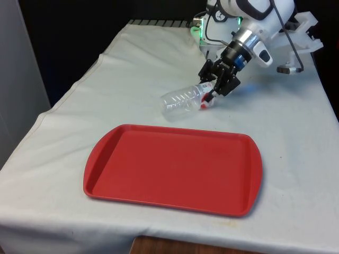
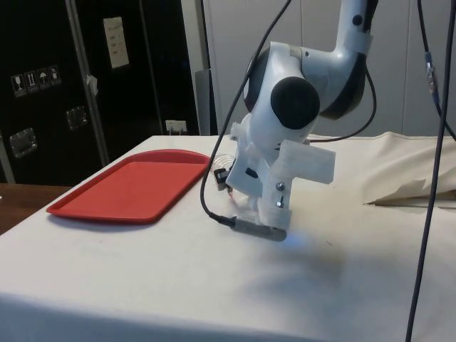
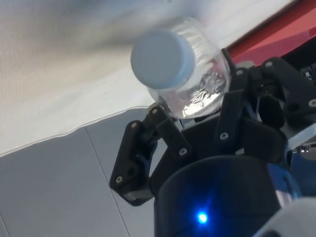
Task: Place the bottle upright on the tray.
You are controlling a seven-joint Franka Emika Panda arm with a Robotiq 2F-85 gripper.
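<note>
A clear plastic bottle point(image 1: 183, 100) with a pale blue cap point(image 3: 163, 57) lies nearly on its side just beyond the far rim of the red tray point(image 1: 175, 169). My gripper point(image 1: 216, 87) is shut on its cap end, near a red label. The base points to the front view's left and sits low over the cloth; whether it touches I cannot tell. In the wrist view the fingers point(image 3: 148, 148) clamp the bottle's shoulder point(image 3: 200, 91) with the cap facing the camera. The tray point(image 2: 135, 189) lies flat with nothing on it.
White cloth covers the table point(image 1: 286, 132). A black cable point(image 2: 214, 206) hangs from the arm close to the cloth. A fold of cloth point(image 2: 410, 196) rises at the side view's right.
</note>
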